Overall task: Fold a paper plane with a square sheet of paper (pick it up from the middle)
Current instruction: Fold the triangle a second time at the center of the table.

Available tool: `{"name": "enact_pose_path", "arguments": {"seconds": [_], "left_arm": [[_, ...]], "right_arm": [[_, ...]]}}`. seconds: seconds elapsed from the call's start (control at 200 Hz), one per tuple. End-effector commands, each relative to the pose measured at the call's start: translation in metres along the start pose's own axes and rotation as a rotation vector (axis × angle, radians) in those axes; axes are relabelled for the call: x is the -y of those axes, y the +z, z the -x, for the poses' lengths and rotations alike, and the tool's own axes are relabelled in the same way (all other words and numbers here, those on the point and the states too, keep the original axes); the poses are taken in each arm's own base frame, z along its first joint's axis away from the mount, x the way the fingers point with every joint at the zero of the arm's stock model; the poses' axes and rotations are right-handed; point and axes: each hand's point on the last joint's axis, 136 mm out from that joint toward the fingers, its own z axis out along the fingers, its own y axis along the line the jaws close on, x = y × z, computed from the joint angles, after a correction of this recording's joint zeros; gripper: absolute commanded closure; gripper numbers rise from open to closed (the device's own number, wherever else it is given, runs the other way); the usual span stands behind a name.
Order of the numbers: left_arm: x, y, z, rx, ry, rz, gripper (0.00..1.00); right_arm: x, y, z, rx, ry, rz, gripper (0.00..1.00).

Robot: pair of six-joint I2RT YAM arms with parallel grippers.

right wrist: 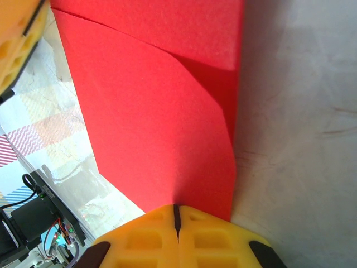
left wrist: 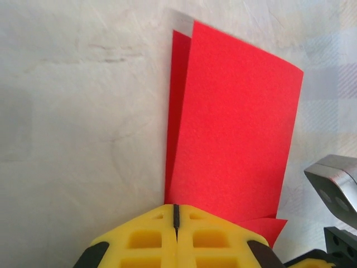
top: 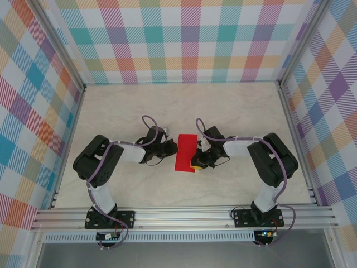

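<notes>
The square sheet of paper point(top: 186, 152) is bright red and folded into a narrow double layer between the two arms at the table's middle. My left gripper point(top: 172, 149) meets its left edge. In the left wrist view the yellow fingers point(left wrist: 150, 240) are pressed together, and the paper point(left wrist: 234, 123) rises straight from their tips point(left wrist: 176, 211) with one flap lifted. My right gripper point(top: 197, 160) is at the paper's near right corner. Its jaws are closed too, with the red sheet point(right wrist: 162, 123) running into the tips point(right wrist: 176, 212).
The pale marble tabletop point(top: 111, 111) lies all around the paper. Checked walls point(top: 184, 39) and aluminium rails point(top: 184, 215) enclose it. The right arm's metal wrist part point(left wrist: 334, 187) is at the edge of the left wrist view. A left finger point(right wrist: 17, 44) is in the corner of the right wrist view.
</notes>
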Motion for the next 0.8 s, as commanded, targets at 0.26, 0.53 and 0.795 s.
{"name": "enact_pose_path", "arguments": {"seconds": [0.26, 0.53, 0.795], "left_arm": [[0.049, -0.029, 0.006, 0.003, 0.074, -0.109, 0.96], [0.046, 0.002, -0.024, -0.125, 0.067, -0.132, 0.97], [0.009, 0.014, -0.035, -0.135, 0.029, -0.004, 0.99]], "right_arm": [[0.046, 0.012, -0.020, -0.057, 0.080, -0.170, 0.97], [0.040, 0.010, -0.017, -0.046, 0.070, -0.155, 0.96], [0.014, -0.001, -0.008, -0.018, 0.029, -0.096, 0.94]]}}
